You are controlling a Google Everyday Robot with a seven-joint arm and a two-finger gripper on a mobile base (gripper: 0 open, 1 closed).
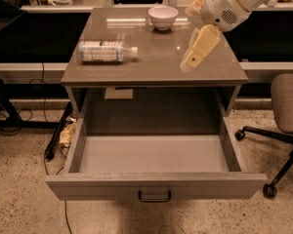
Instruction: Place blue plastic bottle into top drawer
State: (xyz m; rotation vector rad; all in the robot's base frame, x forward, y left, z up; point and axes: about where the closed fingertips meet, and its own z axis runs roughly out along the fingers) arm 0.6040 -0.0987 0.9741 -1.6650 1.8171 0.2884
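Note:
The blue plastic bottle (107, 51) lies on its side on the left of the cabinet top (151, 65), white cap pointing right. The top drawer (112, 185) is pulled fully out below, its inside bare, with a dark handle (155, 195) at the centre of its front panel. My gripper (189, 61) hangs from the white arm (229, 4) over the right part of the cabinet top, pointing down and left, well to the right of the bottle and holding nothing.
A white bowl (163, 17) stands at the back centre of the cabinet top. An office chair (288, 106) stands on the right. Cables and a dark table leg (5, 108) are on the floor at left.

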